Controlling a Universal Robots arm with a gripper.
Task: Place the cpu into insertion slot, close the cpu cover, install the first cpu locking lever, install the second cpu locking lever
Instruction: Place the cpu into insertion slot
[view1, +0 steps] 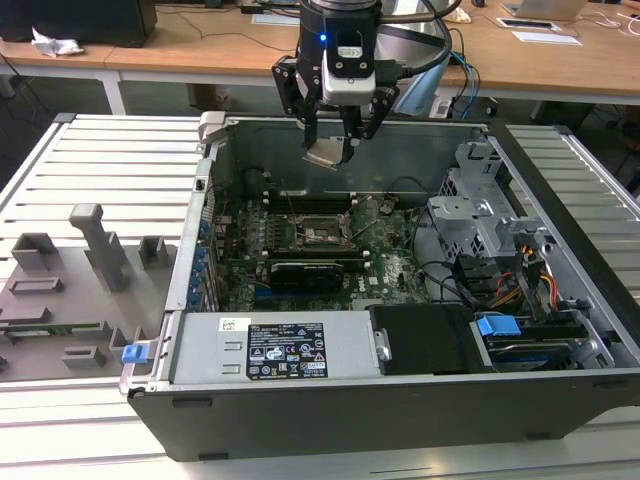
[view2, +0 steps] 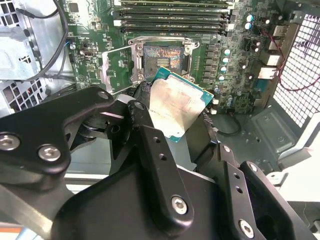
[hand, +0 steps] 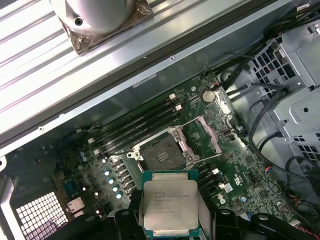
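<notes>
Item: chip (view1: 328, 154), pale metal top, green edge. Held by the gripper (view1: 338, 138), whose fingers (view1: 309, 125) are set wide apart on its opposite edges. It hangs in the air over the open computer case (view1: 330, 400), near the case's far wall, well apart from the circuit board (view1: 395, 270) and visibly tilted in the exterior view.

Item: socket (view2: 162, 59), mid-board beside the memory slots (view2: 172, 15), bare and uncovered.

Item: cover plate (view2: 106, 70), swung open, just beside the socket.

Item: worktop (view1: 110, 170), ribbed metal, carrying the case.

Hazards, as judged:
- The tilt could bring one corner down first and bend the socket's fine contacts.
- The chip looks turned relative to the socket in the second wrist view, so wrong seating is likely unless squared.
- The edge-only grip could let the chip slip.
- The fingers could snag the raised cover plate.
</notes>
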